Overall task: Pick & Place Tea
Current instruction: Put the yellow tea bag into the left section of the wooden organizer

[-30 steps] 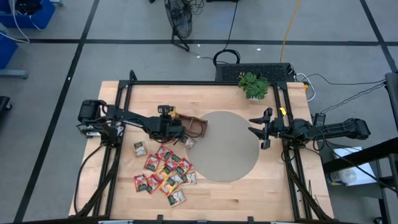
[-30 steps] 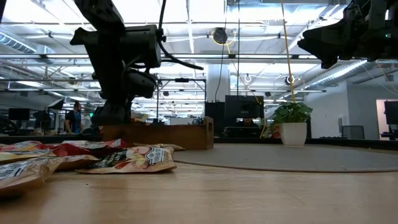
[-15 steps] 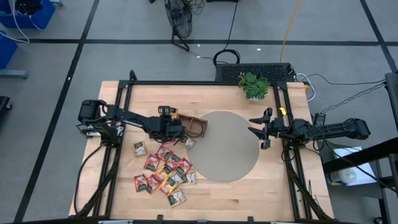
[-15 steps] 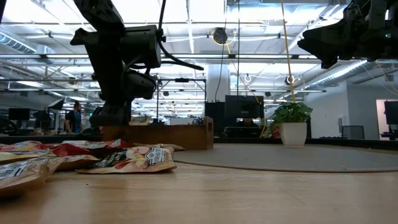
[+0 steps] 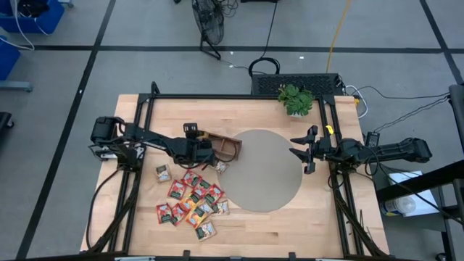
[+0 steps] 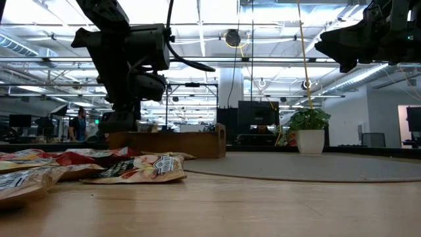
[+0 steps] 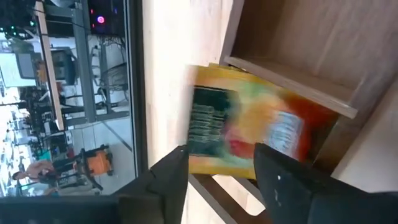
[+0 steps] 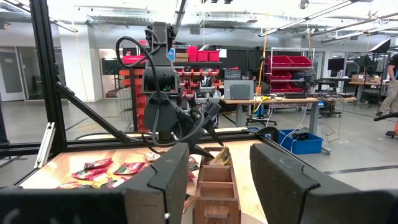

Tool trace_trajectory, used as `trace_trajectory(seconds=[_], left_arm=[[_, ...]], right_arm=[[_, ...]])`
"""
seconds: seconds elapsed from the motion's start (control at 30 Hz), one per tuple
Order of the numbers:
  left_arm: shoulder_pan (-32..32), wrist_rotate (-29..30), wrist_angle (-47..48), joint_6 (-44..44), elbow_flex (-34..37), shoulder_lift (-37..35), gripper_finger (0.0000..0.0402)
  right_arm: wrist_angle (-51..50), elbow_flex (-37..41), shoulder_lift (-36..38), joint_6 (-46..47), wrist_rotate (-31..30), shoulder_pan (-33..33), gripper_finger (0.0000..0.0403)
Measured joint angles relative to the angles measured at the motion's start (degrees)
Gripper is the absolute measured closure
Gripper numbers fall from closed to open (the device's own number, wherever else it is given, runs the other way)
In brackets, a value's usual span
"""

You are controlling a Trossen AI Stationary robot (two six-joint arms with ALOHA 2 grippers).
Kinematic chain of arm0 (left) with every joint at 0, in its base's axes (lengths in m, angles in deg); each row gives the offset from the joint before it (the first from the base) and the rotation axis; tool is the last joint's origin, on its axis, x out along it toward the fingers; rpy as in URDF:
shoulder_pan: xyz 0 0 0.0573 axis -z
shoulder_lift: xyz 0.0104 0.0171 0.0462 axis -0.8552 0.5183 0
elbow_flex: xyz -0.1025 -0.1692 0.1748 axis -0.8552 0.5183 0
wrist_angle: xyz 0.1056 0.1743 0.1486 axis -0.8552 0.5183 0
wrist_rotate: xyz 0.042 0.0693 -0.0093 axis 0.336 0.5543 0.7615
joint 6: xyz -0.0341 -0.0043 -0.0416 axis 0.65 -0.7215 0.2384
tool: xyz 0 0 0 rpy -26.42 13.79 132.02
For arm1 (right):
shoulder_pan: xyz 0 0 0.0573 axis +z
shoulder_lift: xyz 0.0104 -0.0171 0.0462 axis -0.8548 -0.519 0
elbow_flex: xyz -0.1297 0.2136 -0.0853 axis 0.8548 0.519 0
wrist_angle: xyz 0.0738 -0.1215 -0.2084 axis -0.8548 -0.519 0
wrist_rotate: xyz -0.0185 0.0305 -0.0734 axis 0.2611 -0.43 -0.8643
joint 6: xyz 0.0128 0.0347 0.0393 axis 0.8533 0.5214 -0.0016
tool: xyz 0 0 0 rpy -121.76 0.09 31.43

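Note:
My left gripper [image 5: 199, 148] hangs open over the left end of the brown wooden tray [image 5: 229, 147]. In the left wrist view its two fingers stand apart at either side of a yellow and red tea sachet [image 7: 249, 124], without touching it. That sachet lies in the tray's end compartment and leans on a divider [image 7: 292, 87]. Several more sachets, mostly red, lie in a loose pile [image 5: 190, 201] on the table near the tray. My right gripper [image 5: 299, 148] waits open above the right edge of the round grey mat [image 5: 268, 174].
A small potted plant [image 5: 295, 98] stands at the far edge, behind the mat. Single sachets lie apart from the pile [image 5: 162, 171] and by the tray [image 5: 220, 166]. Black frame rails run along both sides of the table. The right wrist view shows the tray [image 8: 214, 180] lengthwise.
My left gripper has risen slightly. The right arm has kept still.

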Motion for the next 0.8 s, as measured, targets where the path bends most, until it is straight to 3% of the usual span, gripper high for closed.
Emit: trace_trajectory(seconds=[0.23, 0.37, 0.47, 0.53, 0.67, 0.8], left_arm=[[0.01, 0.35, 1.34, 0.15, -0.52, 0.00, 0.0200], [-0.12, -0.47, 7.18, 0.22, -4.84, 0.00, 0.0236], [-1.82, -8.13, 13.19, -1.59, -10.34, 0.00, 0.0319], [-4.37, -16.78, 15.72, -2.57, -14.28, -0.03, 0.0377], [-11.41, -31.63, 17.92, -2.18, -17.22, -0.07, 0.0396], [-16.32, -34.97, 19.05, -0.81, -15.61, -0.07, 0.0398]], right_arm=[[0.00, -0.01, 0.00, 0.00, 0.00, 0.01, 0.0248], [0.00, -0.01, -0.02, 0.00, 0.01, 0.00, 0.0248], [0.00, 0.00, 0.00, 0.00, 0.01, 0.01, 0.0248], [0.00, 0.01, -0.02, 0.00, 0.00, 0.00, 0.0248], [0.00, -0.01, -0.01, 0.00, 0.01, 0.00, 0.0248], [0.00, -0.01, -0.02, 0.00, 0.01, 0.00, 0.0248]])
